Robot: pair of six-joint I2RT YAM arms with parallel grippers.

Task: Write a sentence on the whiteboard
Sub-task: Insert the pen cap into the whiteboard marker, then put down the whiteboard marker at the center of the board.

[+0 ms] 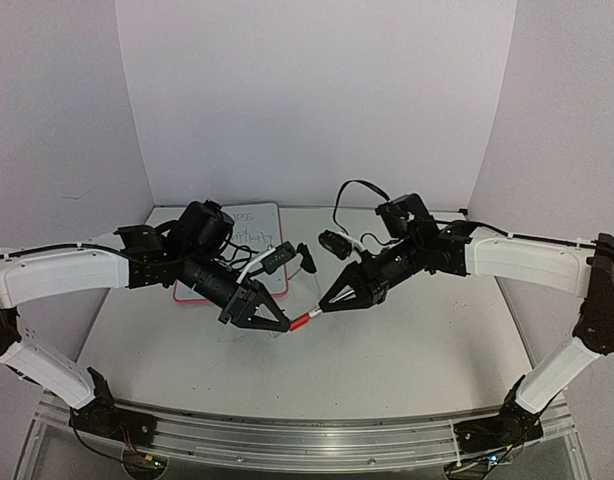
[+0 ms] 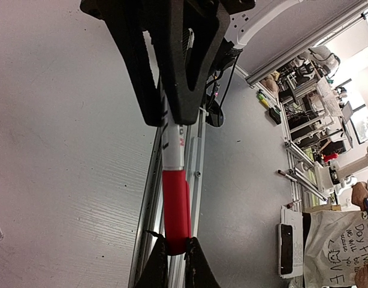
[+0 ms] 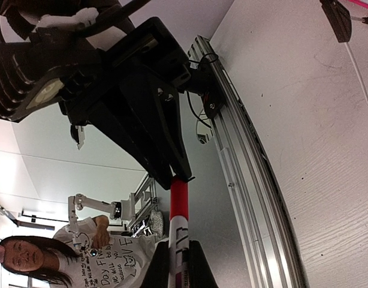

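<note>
A slim marker pen (image 1: pixel 309 317) hangs level above the table between my two grippers. My left gripper (image 1: pixel 287 326) is shut on the pen's red cap (image 2: pixel 175 204). My right gripper (image 1: pixel 327 304) is shut on its white barrel (image 3: pixel 178 231). The cap (image 3: pixel 178 195) sits on the barrel (image 2: pixel 173 150), and the two sets of fingertips nearly meet. The whiteboard (image 1: pixel 268 213), white with a pink rim, stands at the back behind my left arm, which hides much of it. A few strokes of the sentence (image 1: pixel 249 222) show on its upper part. I cannot read them.
The aluminium rail (image 1: pixel 297 435) runs along the near table edge. A black clip (image 3: pixel 336 17) and a thin wire of the board's stand (image 3: pixel 358 72) rest on the table top. White walls (image 1: pixel 307 90) close in the back and sides.
</note>
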